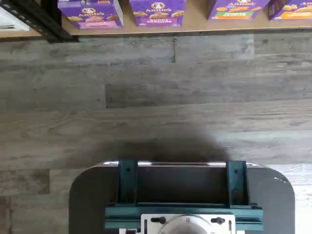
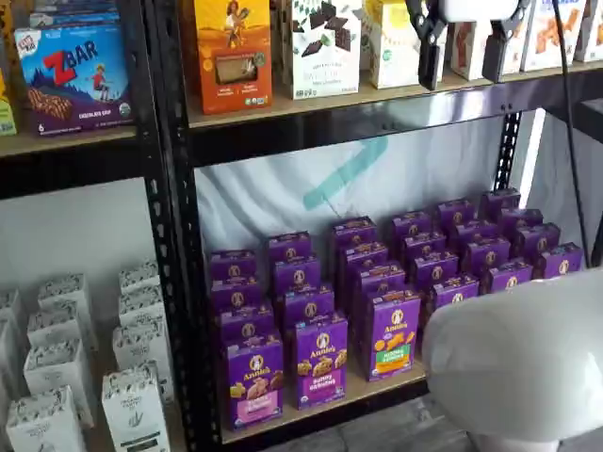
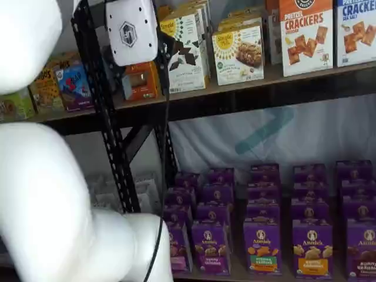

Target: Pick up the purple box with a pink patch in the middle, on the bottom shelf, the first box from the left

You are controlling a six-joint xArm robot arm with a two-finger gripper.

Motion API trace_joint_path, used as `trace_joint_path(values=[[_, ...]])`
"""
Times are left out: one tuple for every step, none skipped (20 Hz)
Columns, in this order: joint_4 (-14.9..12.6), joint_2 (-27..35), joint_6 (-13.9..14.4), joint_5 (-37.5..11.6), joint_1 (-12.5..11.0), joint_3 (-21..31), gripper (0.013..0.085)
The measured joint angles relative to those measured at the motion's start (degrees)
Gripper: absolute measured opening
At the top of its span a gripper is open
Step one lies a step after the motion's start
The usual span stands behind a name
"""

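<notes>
The purple box with the pink band stands upright at the front left corner of the bottom shelf. It also shows in the wrist view, and in a shelf view partly behind my arm. My gripper hangs from the view's top edge, in front of the higher shelf, far above and to the right of the box. Its two black fingers show a plain gap and hold nothing. Its white body shows side-on in a shelf view.
A purple-band box and a green-orange-band box stand right of the pink one. The black rack upright is just to its left. White cartons fill the left bay. My white arm covers the lower right. Below the shelf is wooden floor.
</notes>
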Motion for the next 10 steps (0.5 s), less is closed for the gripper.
trace_joint_path(values=[[0.66, 0.01, -0.33, 0.04, -0.62, 0.00, 0.0850], [2.59, -0.09, -1.18, -0.02, -2.41, 0.12, 0.0850], [3.73, -0.30, -1.72, -0.35, -3.38, 0.30, 0.0850], [4.08, -0.38, -1.89, -0.54, -3.61, 0.36, 0.0850], [4.15, -0.36, -1.93, -0.58, -3.62, 0.35, 0.0850], [4.18, -0.29, -1.94, -0.58, -3.62, 0.32, 0.0850], [4.07, -0.23, -1.87, -0.59, -3.48, 0.33, 0.0850], [3.80, -0.20, -1.71, -0.71, -3.19, 0.44, 0.0850], [3.50, -0.20, -1.52, -0.90, -2.85, 0.67, 0.0850], [3.09, -0.18, -1.24, -1.10, -2.39, 0.96, 0.0850]])
